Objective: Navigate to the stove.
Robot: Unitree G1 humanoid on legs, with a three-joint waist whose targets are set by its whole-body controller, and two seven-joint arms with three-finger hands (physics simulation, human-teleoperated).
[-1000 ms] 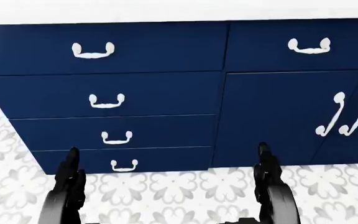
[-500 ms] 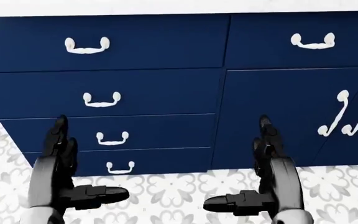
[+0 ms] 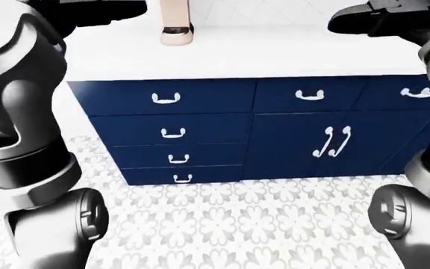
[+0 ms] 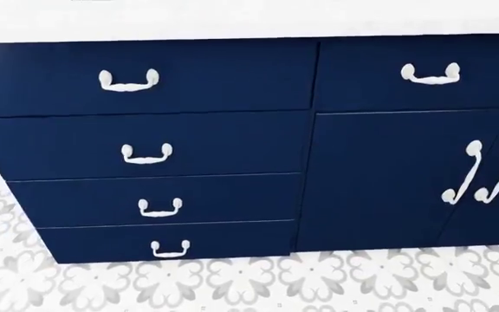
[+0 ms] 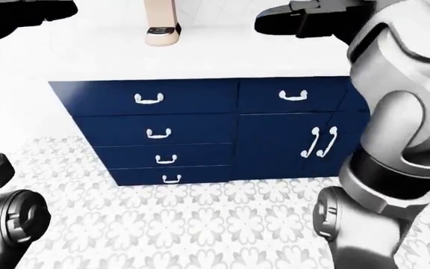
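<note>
The robot faces a navy cabinet point(image 4: 224, 143) with drawers and doors under a white counter point(image 3: 274, 56); a beige object point(image 3: 176, 25) stands on it. The stove is not visible in any view. Approach step: the robot probably needs to turn and locate it. Left hand point(image 5: 21, 14) and right hand point(image 3: 372, 17) are raised; finger state cannot be determined.

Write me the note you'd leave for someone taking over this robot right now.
Left hand: raised at the left-eye view's top edge, mostly cut off; open or shut unclear.
Right hand: raised at the right-eye view's top, holding nothing; finger state unclear.
Stove: in no view. The robot faces navy drawers and cabinet doors under a white counter that carries a beige object.
Done: nothing visibly. Left: find the stove and walk there.
</note>
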